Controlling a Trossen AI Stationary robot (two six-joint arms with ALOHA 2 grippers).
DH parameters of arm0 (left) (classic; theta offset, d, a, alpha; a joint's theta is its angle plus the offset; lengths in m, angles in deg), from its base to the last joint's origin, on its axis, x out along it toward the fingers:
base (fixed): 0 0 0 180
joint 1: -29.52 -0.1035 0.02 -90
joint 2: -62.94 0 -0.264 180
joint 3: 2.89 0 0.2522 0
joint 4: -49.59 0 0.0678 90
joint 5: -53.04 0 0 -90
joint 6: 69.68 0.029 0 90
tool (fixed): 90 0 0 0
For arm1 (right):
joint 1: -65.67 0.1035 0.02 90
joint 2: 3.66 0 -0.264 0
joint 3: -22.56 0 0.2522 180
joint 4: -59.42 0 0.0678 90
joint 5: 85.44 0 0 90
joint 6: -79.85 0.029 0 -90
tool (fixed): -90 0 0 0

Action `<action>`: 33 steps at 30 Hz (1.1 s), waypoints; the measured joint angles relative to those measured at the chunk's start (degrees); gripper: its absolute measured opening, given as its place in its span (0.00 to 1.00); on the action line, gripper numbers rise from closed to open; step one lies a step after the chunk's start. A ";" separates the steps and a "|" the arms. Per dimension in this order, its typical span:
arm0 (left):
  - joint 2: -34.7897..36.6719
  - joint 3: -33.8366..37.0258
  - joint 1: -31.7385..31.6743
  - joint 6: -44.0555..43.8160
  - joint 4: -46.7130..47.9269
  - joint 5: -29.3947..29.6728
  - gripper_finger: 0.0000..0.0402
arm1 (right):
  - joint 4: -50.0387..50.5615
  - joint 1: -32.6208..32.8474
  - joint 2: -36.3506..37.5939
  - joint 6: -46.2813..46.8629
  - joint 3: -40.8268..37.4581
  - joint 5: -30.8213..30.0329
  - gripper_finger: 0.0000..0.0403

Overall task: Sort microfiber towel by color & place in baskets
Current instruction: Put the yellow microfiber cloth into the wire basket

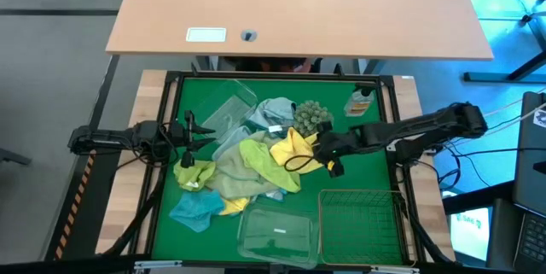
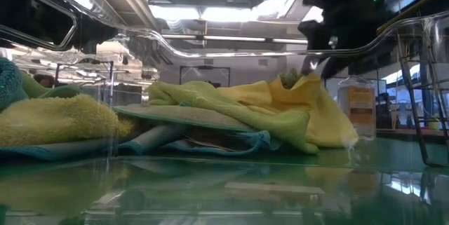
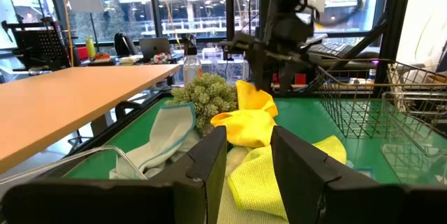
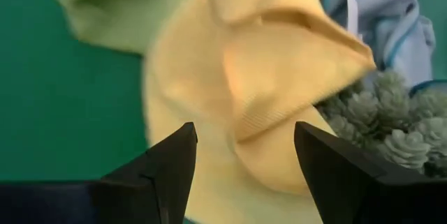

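A heap of microfiber towels lies mid-table. A yellow towel [image 1: 294,148] rests on a lime green one [image 1: 256,163], light blue ones [image 1: 269,113] lie at the far side, and a teal one [image 1: 196,210] at the near left. My right gripper [image 1: 318,150] is open and hangs low over the yellow towel [image 4: 209,98]. Its fingers stand on either side of a raised fold [image 4: 279,63]. My left gripper [image 1: 198,133] is open and waits at the heap's left edge, facing the towels [image 3: 249,137]. One clear tub [image 1: 229,107] stands at the far left, another [image 1: 277,233] at the near edge, and the wire basket [image 1: 358,218] at the near right. My right gripper comes at the yellow towel's raised fold [image 3: 253,95] from above, slanting in from the table's right, with its fingers open on either side of it. I cannot tell whether the fingers touch the cloth. The towel rests on the heap.
A grey-green spiky ball [image 1: 311,116] sits just beyond the yellow towel, close to my right gripper. A small bottle with an orange label [image 1: 360,102] stands at the far right. Bare green mat [image 1: 367,167] shows between the heap and the wire basket.
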 joint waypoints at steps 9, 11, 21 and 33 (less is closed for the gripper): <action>0.00 0.01 0.01 -0.01 0.00 0.00 0.27 | 0.44 -0.02 -6.30 -6.47 0.00 -4.08 0.50; 0.01 0.00 0.01 -0.01 0.00 0.00 0.27 | 0.40 -0.02 -6.43 -6.60 -0.01 -4.32 0.40; 0.00 -0.01 0.01 -0.01 -0.02 0.00 0.27 | 5.44 0.04 -6.06 -8.12 7.16 -5.07 0.04; 0.00 0.00 0.01 -0.03 0.00 0.00 0.27 | 35.24 0.04 -6.00 -4.25 39.90 -4.12 0.01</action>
